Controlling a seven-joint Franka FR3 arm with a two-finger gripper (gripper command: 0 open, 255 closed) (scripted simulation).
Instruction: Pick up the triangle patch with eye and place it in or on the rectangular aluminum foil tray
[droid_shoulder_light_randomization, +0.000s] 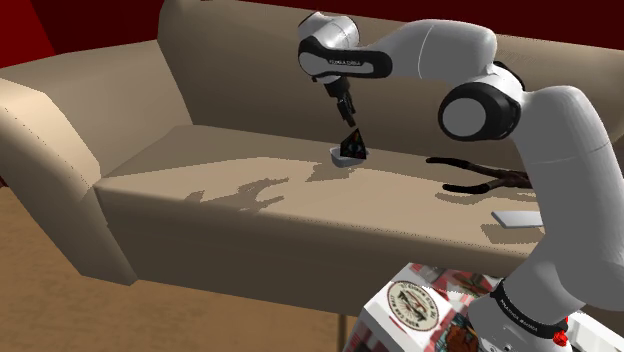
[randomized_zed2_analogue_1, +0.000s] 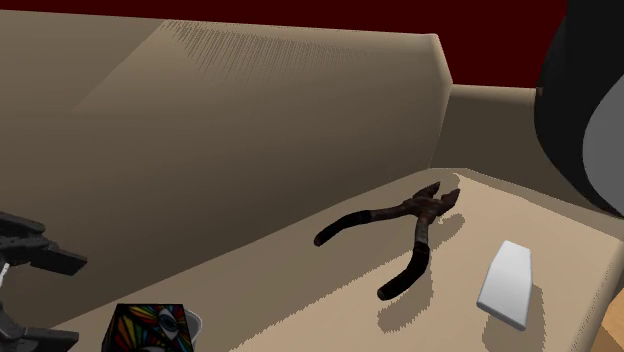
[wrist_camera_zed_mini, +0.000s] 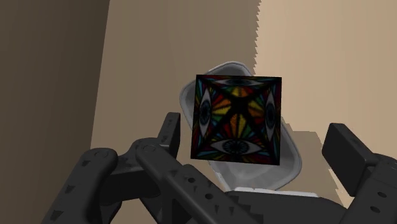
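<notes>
Watch the hand (droid_shoulder_light_randomization: 349, 124): fingers spread wide, clasping nothing, poised just above the tray (wrist_camera_zed_mini: 230, 66) on the sofa seat (droid_shoulder_light_randomization: 230, 190). Between those fingers, seemingly touching neither, find the patch (wrist_camera_zed_mini: 236, 119), point upward over the tray. Cannot tell whether propped against the rim or free of any support.

Likeliest trouble from here: toppling outward over the low rim onto the cushion, thanks to so shallow a wall. Next, a snag on one finger during any rise, with the patch's edge so near it, dragging patch or tray along. Possibly also a skid of the tray, apparently light and unanchored on a soft seat. Safest to judge the placing unfinished until flat and settled.

As to make: a pyramid-shaped, stiff-looking patch, square in outline from the wrist view, pointed from the shoulder view, dark, printed with rainbow wedges and a pale eye along each side. A small pale-grey tray with rounded corners and a rolled lip, smooth and dull, not plainly metallic. A tan sofa, matte and plump. Further along the seat, well apart from the tray, dark pliers (randomized_zed2_analogue_1: 415, 225) with curved handles and a flat white slab (randomized_zed2_analogue_1: 508, 285).
</notes>
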